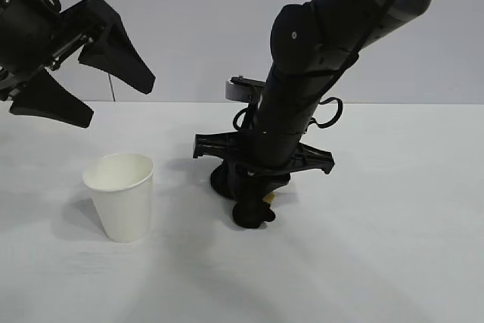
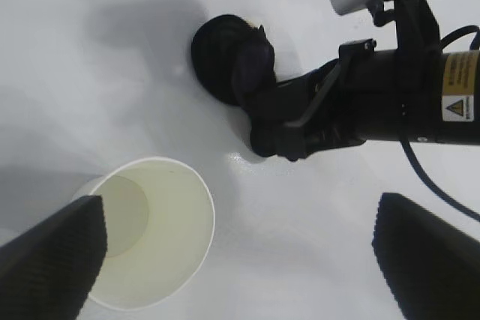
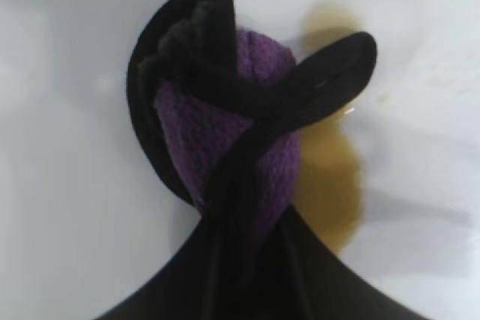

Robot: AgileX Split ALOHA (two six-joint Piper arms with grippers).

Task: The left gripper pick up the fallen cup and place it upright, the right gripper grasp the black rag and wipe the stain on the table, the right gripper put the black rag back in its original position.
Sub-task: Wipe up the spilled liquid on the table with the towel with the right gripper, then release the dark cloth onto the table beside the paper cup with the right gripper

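Cup (image 1: 121, 194) is standing upright on the white tabletop (image 1: 393, 247), left of the right arm. Left tool (image 1: 72, 85) hangs above it with fingers spread wide, holding nothing. Right tool (image 1: 246, 198) is down on the tabletop, clamped on the black rag (image 3: 225, 140) (purple patches showing), pressed right against the yellowish stain (image 3: 330, 185). The arm blocks most of the puddle from outside.

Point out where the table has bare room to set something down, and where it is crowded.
Bare table lies right of the right gripper, and along the front edge before the cup. Crowded: the middle, where the black rag sits against the stain.
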